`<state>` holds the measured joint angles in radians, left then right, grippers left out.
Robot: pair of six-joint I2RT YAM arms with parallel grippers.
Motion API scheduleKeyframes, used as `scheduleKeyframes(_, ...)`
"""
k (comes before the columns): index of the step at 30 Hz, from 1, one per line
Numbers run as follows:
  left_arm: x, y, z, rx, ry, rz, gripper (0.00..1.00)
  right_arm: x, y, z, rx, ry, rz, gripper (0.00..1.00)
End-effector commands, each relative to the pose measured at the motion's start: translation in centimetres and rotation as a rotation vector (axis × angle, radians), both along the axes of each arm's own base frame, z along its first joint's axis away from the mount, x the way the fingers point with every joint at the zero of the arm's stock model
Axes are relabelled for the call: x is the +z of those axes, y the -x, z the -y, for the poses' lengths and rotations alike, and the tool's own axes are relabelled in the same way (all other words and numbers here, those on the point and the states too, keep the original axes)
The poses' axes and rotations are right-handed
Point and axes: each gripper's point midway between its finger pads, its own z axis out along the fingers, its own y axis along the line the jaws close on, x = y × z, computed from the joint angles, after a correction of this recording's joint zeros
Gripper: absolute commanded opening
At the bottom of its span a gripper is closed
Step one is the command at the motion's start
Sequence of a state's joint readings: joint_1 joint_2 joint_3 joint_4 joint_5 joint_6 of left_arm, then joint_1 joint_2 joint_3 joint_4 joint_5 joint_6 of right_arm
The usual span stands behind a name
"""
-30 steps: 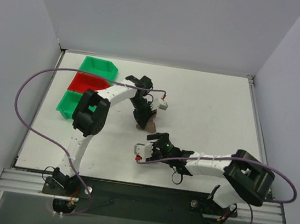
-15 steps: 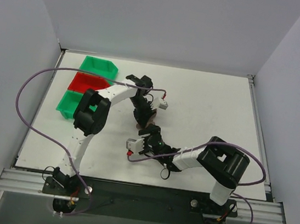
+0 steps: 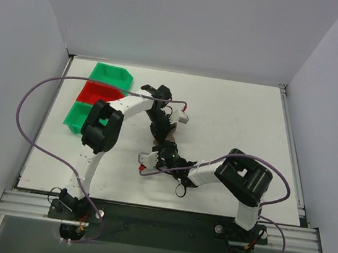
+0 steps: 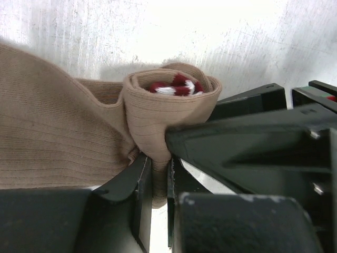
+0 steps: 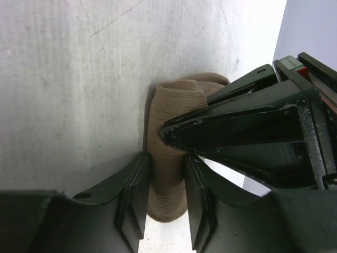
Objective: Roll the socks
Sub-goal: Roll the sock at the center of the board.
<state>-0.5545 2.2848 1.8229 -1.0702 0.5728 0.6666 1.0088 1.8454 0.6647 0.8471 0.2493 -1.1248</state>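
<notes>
The left gripper [image 4: 156,184] pinches the rolled end of the tan sock [image 4: 63,142], and the right gripper [image 5: 164,195] clamps the same roll. The maroon-and-white cuff peeks out of the roll's core. From overhead the sock sits mid-frame on the white table [image 3: 238,123], mostly hidden by both arms.

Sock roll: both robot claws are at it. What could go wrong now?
The tan ribbed knit sock is rolled loosely, maroon-and-white cuff peeking out; if the left gripper clamped on it slips, it may unroll. The right gripper crowds the same spot, so fingers might collide or tug it apart.
</notes>
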Motion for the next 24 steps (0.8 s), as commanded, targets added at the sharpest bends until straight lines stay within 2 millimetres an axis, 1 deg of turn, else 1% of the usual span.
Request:
scheduleKeyframes(1, -8.19, 4.22, -4.89, -0.087, -0.279, -0.104, 0.0, -3.66, 0.6, 1.29, -0.033, 0.079, -0.155, 0.24)
scheduleKeyframes(2, -8.12, 4.19, -4.87, -0.091, -0.278, -0.097, 0.0, -4.12, 0.92, 1.61, -0.035, 0.093, -0.184, 0.15)
scheduleKeyframes(5, -8.21, 4.38, -4.86, -0.101, -0.287, -0.087, 0.0, -4.11, 0.96, 1.54, -0.037, 0.101, -0.204, 0.0)
scheduleKeyframes(6, -8.27, 4.35, -4.82, -0.105, -0.288, -0.08, 0.0, -4.17, 0.97, 1.61, -0.039, 0.103, -0.208, 0.0)
scheduleKeyframes(7, -8.31, 4.46, -4.86, -0.11, -0.295, -0.075, 0.04, -4.23, 1.03, 1.58, -0.039, 0.104, -0.211, 0.0)
scheduleKeyframes(8, -8.27, 4.48, -4.81, -0.115, -0.295, -0.068, 0.12, -4.29, 1.11, 1.64, -0.041, 0.104, -0.216, 0.0)
scheduleKeyframes(11, -8.27, 4.66, -4.8, -0.122, -0.298, -0.061, 0.2, -4.35, 1.24, 1.65, -0.043, 0.098, -0.233, 0.0)
scheduleKeyframes(15, -8.24, 4.67, -4.82, -0.125, -0.299, -0.057, 0.2, -4.49, 1.3, 1.76, -0.046, 0.099, -0.245, 0.0)
scheduleKeyframes(16, -8.24, 4.72, -4.75, -0.127, -0.298, -0.058, 0.22, -4.52, 1.33, 1.76, -0.047, 0.1, -0.248, 0.0)
scheduleKeyframes(17, -8.22, 4.72, -4.75, -0.127, -0.297, -0.057, 0.25, -4.5, 1.32, 1.73, -0.047, 0.099, -0.249, 0.0)
scheduleKeyframes(18, -8.2, 4.71, -4.74, -0.126, -0.297, -0.055, 0.32, -4.45, 1.32, 1.7, -0.046, 0.097, -0.249, 0.0)
scheduleKeyframes(20, -8.05, 4.65, -4.68, -0.128, -0.289, -0.046, 0.39, -4.61, 1.43, 1.78, -0.046, 0.099, -0.258, 0.0)
scheduleKeyframes(21, -8.03, 4.65, -4.74, -0.127, -0.29, -0.042, 0.45, -4.54, 1.41, 1.78, -0.047, 0.097, -0.257, 0.0)
scheduleKeyframes(22, -7.7, 4.46, -4.64, -0.127, -0.284, -0.029, 0.49, -4.55, 1.38, 1.81, -0.048, 0.097, -0.258, 0.0)
scheduleKeyframes(24, -7.67, 4.33, -4.58, -0.125, -0.278, -0.017, 0.52, -4.48, 1.35, 1.73, -0.047, 0.091, -0.26, 0.0)
